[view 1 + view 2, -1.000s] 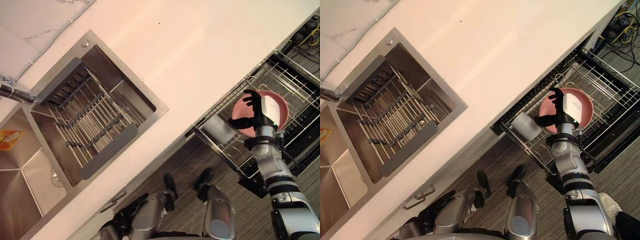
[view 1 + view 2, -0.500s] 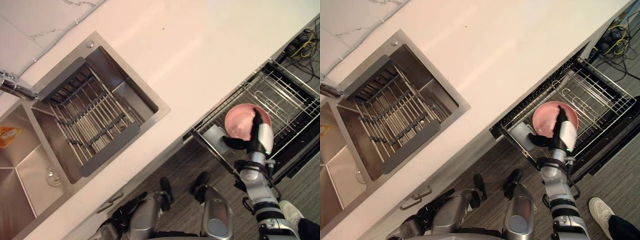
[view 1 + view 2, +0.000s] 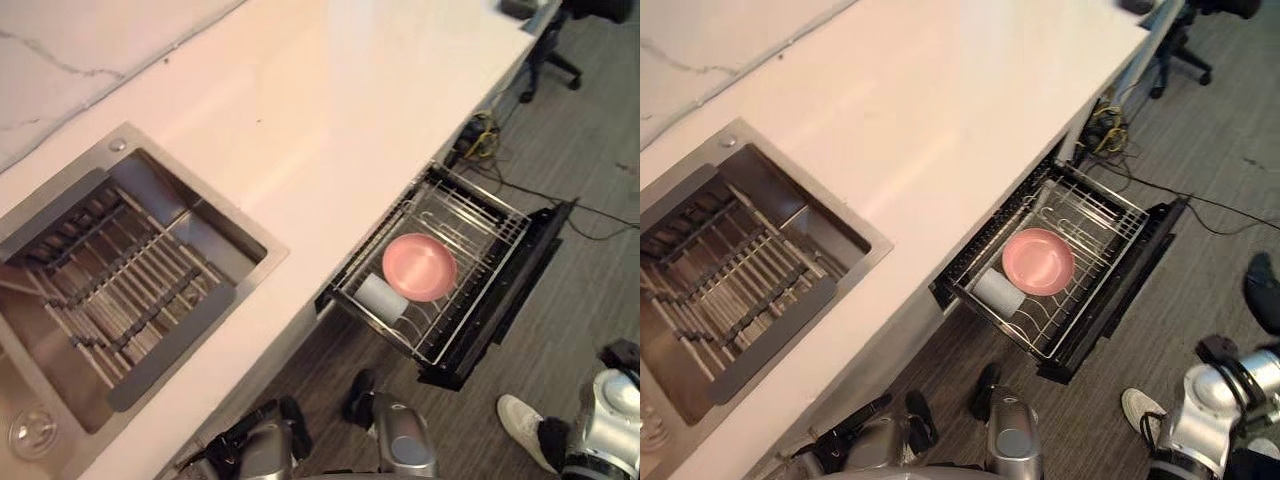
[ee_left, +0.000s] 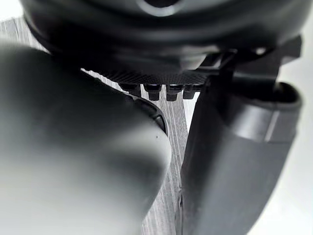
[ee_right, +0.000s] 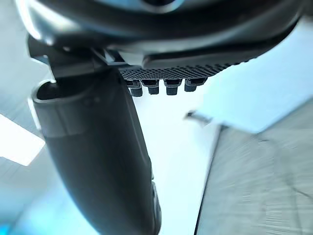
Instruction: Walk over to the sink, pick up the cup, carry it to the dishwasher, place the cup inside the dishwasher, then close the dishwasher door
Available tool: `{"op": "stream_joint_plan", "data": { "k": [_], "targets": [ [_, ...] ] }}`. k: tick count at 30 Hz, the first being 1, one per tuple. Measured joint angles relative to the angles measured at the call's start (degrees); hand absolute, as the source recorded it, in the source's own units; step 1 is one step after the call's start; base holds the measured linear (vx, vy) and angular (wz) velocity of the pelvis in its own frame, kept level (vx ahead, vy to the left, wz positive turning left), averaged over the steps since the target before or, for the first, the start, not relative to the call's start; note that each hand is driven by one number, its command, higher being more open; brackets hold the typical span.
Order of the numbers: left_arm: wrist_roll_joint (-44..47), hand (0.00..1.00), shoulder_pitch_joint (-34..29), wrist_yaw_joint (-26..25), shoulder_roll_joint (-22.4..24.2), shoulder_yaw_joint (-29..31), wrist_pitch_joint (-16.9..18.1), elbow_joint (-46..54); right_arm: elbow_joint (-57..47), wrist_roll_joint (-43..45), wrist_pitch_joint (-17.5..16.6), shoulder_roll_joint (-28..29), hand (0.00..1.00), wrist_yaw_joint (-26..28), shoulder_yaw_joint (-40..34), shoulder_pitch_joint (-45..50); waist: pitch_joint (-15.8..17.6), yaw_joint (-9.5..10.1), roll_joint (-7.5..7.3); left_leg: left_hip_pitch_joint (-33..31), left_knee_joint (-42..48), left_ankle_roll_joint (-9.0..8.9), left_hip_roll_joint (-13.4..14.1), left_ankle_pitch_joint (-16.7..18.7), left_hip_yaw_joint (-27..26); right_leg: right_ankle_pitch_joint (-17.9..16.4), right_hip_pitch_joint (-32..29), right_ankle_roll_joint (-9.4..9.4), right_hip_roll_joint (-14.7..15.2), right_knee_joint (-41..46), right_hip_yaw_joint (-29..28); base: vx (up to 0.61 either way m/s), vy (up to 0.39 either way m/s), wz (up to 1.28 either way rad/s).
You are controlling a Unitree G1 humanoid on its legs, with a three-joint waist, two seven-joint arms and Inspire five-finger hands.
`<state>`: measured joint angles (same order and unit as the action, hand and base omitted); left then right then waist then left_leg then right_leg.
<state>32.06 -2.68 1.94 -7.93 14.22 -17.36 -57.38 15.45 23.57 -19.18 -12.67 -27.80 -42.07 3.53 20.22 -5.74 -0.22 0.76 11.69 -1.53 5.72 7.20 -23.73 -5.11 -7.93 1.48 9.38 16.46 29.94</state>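
Left hand empty, fingers straight; right hand same, arm raised at side.

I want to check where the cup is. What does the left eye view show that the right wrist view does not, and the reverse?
Left eye view: the white cup in the dishwasher rack beside a pink plate, the dishwasher door open, and the sink. Right wrist view: the right hand, open and holding nothing. Both: grey floor.

The white cup lies on its side in the pulled-out dishwasher rack, just beside a pink plate. The door stands open under the counter. The sink sits well apart, at left.
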Motion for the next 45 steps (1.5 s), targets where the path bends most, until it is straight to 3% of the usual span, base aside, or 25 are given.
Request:
{"op": "stream_joint_plan", "data": {
  "k": [2,4,6,9,13,17,19,21,26,31,33,34,37,41,43,44,45],
  "targets": [
    [0.0,1.00,-0.1,-0.4,0.4,0.0,-0.1,-0.8,7.0,7.3,0.0,2.1,1.00,6.3,-0.8,0.6,-0.4,0.01,0.66,0.9,-0.5,-0.07,0.1,0.0,0.0,0.1,1.1,-0.20,-0.4,-0.8,0.1,0.00,0.000,0.00],
    [0.0,1.00,-0.1,-0.8,1.2,0.0,-0.1,-1.3,9.6,8.9,0.1,5.4,1.00,10.9,1.3,1.7,-1.2,0.05,2.01,0.8,-0.9,-0.31,0.2,-0.2,-0.2,0.4,1.3,-0.52,-0.6,-1.9,0.3,-0.04,0.002,-0.03],
    [0.6,1.00,-0.6,-0.7,2.3,0.0,0.4,-2.0,11.2,11.4,1.0,8.1,1.00,17.6,8.4,2.3,-2.2,0.33,3.88,0.7,-1.1,-0.58,0.2,-0.4,-0.2,1.1,2.4,-0.11,-1.0,-4.0,1.1,-0.05,0.019,0.01],
    [0.6,1.00,-0.7,-0.1,3.9,0.0,2.0,-2.0,11.9,19.0,2.1,9.4,1.00,26.4,16.7,0.9,-3.1,3.03,5.48,0.7,-1.1,-0.93,0.2,-0.6,-0.1,2.9,4.0,-0.27,-1.4,-7.0,2.2,-0.05,0.032,0.13],
    [0.6,1.00,-1.3,1.0,4.2,1.8,3.2,-2.1,16.3,26.2,2.4,9.0,1.00,29.4,17.1,-1.6,-3.2,4.30,5.82,0.1,-1.6,-1.21,-0.2,-0.6,0.7,4.6,5.4,-0.81,-1.4,-9.9,4.1,-0.04,0.044,0.21],
    [0.5,1.00,-2.1,1.1,4.1,1.9,3.6,-2.5,18.0,26.8,2.9,7.9,1.00,30.5,17.8,-2.2,-2.9,5.01,6.15,0.3,-1.9,-0.99,-0.7,-0.8,1.9,6.4,7.3,-1.24,-1.4,-12.5,6.2,0.03,0.055,0.17],
    [0.4,1.00,-2.8,1.6,3.9,1.9,3.6,-3.6,18.9,26.9,4.2,7.1,1.00,30.8,17.8,-2.6,-2.8,5.11,6.29,0.4,-1.9,-0.78,-0.9,-1.0,3.3,6.7,8.5,-1.60,-1.4,-13.1,7.6,0.05,0.018,0.34],
    [0.4,1.00,-3.5,2.4,4.2,2.2,4.0,-3.5,20.3,26.9,6.7,5.5,1.00,31.0,17.9,-3.6,-2.8,6.68,6.46,0.5,-2.2,-1.17,-1.1,-1.5,4.5,6.8,9.3,-1.53,-1.4,-13.6,9.1,0.04,0.007,0.31],
    [-0.2,1.00,-3.5,3.8,4.4,2.3,4.4,-3.2,21.8,27.0,10.4,3.2,1.00,31.2,21.3,-7.6,-2.7,8.49,6.59,0.2,-2.7,-2.00,-1.6,-3.4,6.8,6.4,10.6,-1.81,-1.3,-14.3,11.7,-0.01,-0.007,0.27],
    [-0.8,1.00,-3.4,6.3,5.6,4.4,5.3,-3.1,25.8,27.0,15.3,-1.0,1.00,31.1,25.6,-17.4,-1.2,11.10,7.82,-0.9,-2.6,-1.66,-1.4,-4.4,9.3,5.7,10.5,-0.83,-1.4,-14.1,14.1,-0.08,-0.007,0.18],
    [-0.7,1.00,-3.3,7.1,5.5,4.6,5.6,-3.0,26.1,27.0,16.5,-1.2,1.00,31.2,27.5,-20.6,-0.9,12.42,7.88,-1.8,-3.8,-0.45,-1.0,-4.3,9.5,5.7,9.5,-0.57,-2.0,-13.6,14.5,-0.08,-0.008,0.06],
    [-0.8,1.00,-3.3,7.9,5.3,5.0,6.1,-3.0,26.5,28.6,17.7,-1.3,1.00,31.9,28.5,-22.7,-0.2,13.17,7.61,-1.8,-3.8,0.04,-0.9,-4.7,9.9,5.2,9.0,0.20,-1.6,-12.0,14.9,-0.05,-0.024,0.11],
    [-2.6,1.00,-3.4,9.4,5.0,5.7,7.9,-3.1,26.8,31.4,18.8,-1.8,1.00,36.9,30.3,-22.3,0.2,12.69,7.35,-2.6,-5.0,-0.03,-0.9,-6.4,11.9,4.8,8.6,0.59,-2.0,-11.7,17.2,-0.01,-0.035,0.23],
    [-4.0,1.00,-3.4,10.9,4.5,5.7,9.8,-2.8,26.4,33.5,17.6,-1.3,1.00,38.6,34.4,-22.2,0.9,12.93,6.53,-3.6,-5.2,-0.42,-0.1,-7.1,13.0,3.3,7.9,1.82,-2.8,-11.5,18.2,-0.04,-0.045,0.10],
    [-3.8,1.00,-3.3,12.1,4.1,5.7,9.7,-2.2,24.4,32.9,17.1,-1.0,1.00,38.6,36.3,-22.2,1.0,13.86,6.31,-4.7,-4.9,-0.54,1.6,-7.1,12.9,2.5,6.5,2.37,-3.5,-9.7,17.8,-0.04,-0.083,-0.22],
    [-3.6,1.00,-3.1,12.8,3.6,5.7,9.4,-1.5,23.0,31.3,17.0,-1.3,1.00,38.6,37.7,-21.5,1.6,14.13,5.32,-5.5,-2.9,-1.46,1.1,-7.0,12.4,-1.8,4.4,3.03,-1.0,-2.9,15.2,-0.02,-0.112,-0.11],
    [-2.5,1.00,-3.0,13.4,3.3,5.7,9.2,-1.2,21.9,28.5,17.2,-1.7,1.00,38.7,39.8,-20.3,1.8,14.12,5.15,-5.9,-1.5,-1.65,1.9,-6.7,12.9,-2.3,4.4,3.17,-1.7,-2.9,15.8,0.00,-0.118,0.00]
  ]
}}
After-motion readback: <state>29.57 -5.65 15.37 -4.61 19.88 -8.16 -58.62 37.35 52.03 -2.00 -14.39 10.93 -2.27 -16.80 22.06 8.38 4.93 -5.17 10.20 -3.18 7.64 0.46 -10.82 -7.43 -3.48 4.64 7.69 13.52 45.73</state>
